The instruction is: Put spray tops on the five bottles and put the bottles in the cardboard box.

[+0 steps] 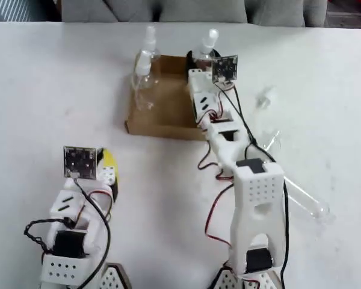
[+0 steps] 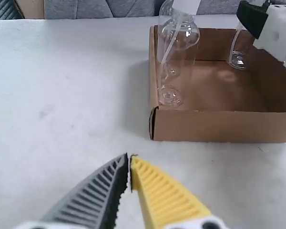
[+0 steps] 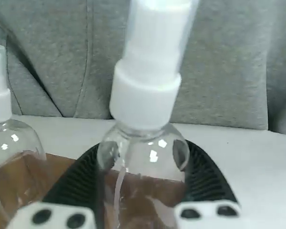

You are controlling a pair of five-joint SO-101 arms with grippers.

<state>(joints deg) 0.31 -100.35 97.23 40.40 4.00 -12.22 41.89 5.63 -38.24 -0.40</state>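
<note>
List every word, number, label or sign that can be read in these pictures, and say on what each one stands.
None can be read. The clear plastic bottle with a white spray top held in the right tool has no label; the brown cardboard box and the white table are plain. The small dark circuit boards on the arms may bear marks, but they are too small to read.

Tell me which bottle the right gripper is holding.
The capped bottle in the far right corner of the cardboard box, clamped in the right gripper. The other two bottles stand free along its left wall.
</note>
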